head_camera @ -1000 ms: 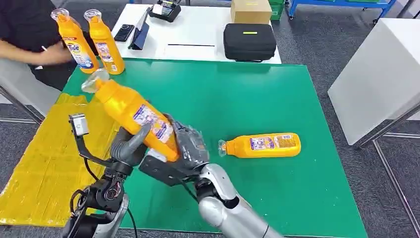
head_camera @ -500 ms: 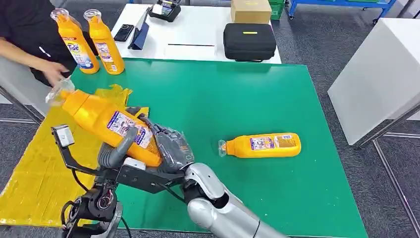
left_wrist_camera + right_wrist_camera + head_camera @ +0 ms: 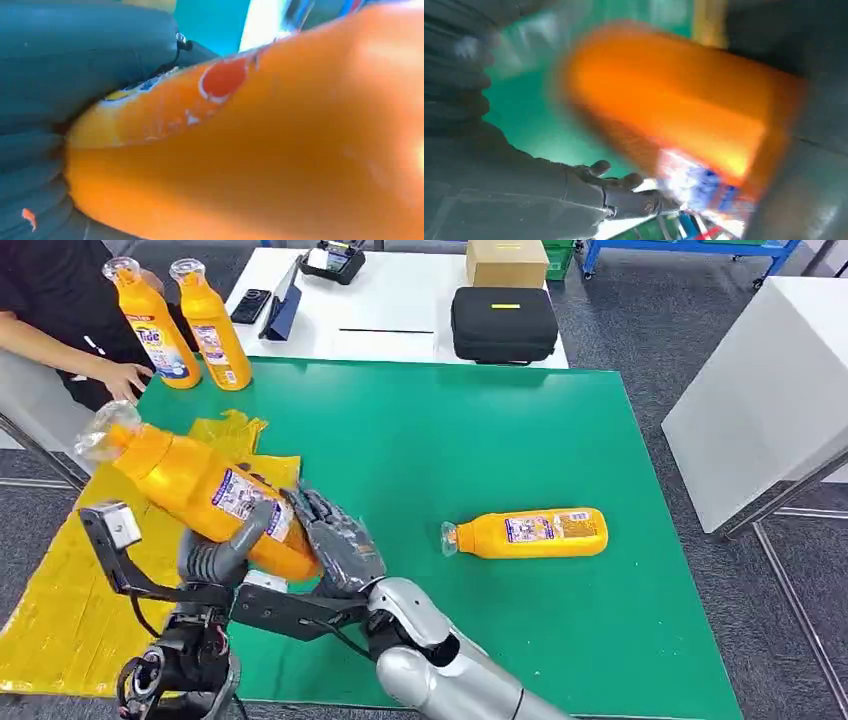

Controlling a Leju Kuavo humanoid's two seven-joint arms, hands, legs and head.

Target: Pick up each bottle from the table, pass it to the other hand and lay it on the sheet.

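Note:
My left hand (image 3: 222,552) grips an orange detergent bottle (image 3: 185,485) around its lower body; the bottle is tilted, its clear cap pointing up and left over the yellow sheet (image 3: 60,610). It shows close up in the left wrist view (image 3: 280,150). My right hand (image 3: 335,540) is beside the bottle's base with its fingers (image 3: 624,195) spread and a gap to the blurred bottle (image 3: 664,100). A second orange bottle (image 3: 528,533) lies on its side on the green table (image 3: 450,430). Two more orange bottles (image 3: 152,325) (image 3: 213,325) stand upright at the far left corner.
A person's hand (image 3: 125,378) rests at the table's far left edge near the upright bottles. Behind the green table, a white table (image 3: 400,310) carries a black case (image 3: 503,324), a cardboard box (image 3: 507,262) and a phone (image 3: 249,306). A white cabinet (image 3: 770,390) stands to the right.
The bottle has swung left and down toward the yellow sheet, carried by my left hand. My right hand's fingers have come off it and spread. The person's hand has shifted.

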